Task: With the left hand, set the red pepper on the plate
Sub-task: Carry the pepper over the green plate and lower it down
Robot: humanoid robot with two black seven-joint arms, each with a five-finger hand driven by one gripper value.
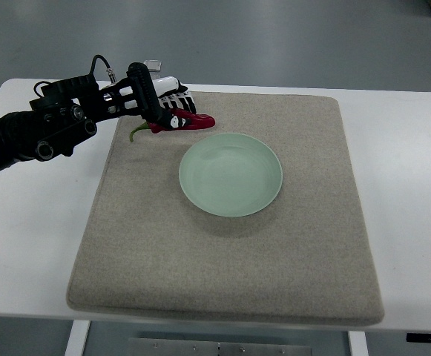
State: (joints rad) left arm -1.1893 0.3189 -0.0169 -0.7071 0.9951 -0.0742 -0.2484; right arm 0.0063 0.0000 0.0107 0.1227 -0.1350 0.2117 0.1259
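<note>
A red pepper [197, 122] with a green stem [136, 133] is near the back left of the beige mat, just beyond the rim of a pale green plate [231, 174]. My left hand [167, 110] reaches in from the left edge and has its fingers curled around the pepper's middle; the red tip sticks out toward the plate and the stem hangs out on the left side. Whether the pepper is touching the mat or raised a little cannot be told. The plate holds nothing.
The beige mat [230, 259] covers most of the white table [415, 222]. The black left forearm [30, 133] crosses the table's back left corner. Grey floor lies beyond the table's far edge.
</note>
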